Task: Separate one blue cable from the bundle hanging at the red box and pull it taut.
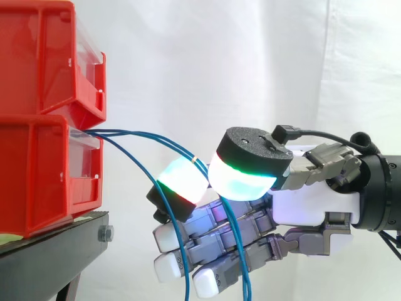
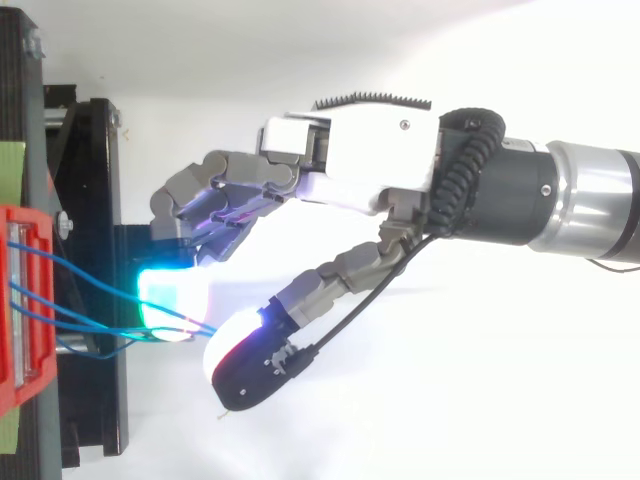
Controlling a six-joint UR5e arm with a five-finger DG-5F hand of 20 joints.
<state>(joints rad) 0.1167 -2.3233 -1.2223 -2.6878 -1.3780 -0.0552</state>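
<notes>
hand (image 1: 307, 207) pinching blue cables (image 1: 125, 132) | red bins (image 1: 37, 175) on black stand (image 1: 56, 241) | white curtain (image 1: 219, 63) behind

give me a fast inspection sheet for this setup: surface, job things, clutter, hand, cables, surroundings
surface: black stand carrying the red bins
job's things: two red bins stacked; blue cables leave the lower bin's front
clutter: nothing seen
hand: hand pinches the blue cables between two glowing pads; how many are in the pinch cannot be told
cables: they curve from the bin, not drawn straight, one drooping lower outside the pinch; past the pinch they hang down along the fingers
surroundings: white curtain
</notes>
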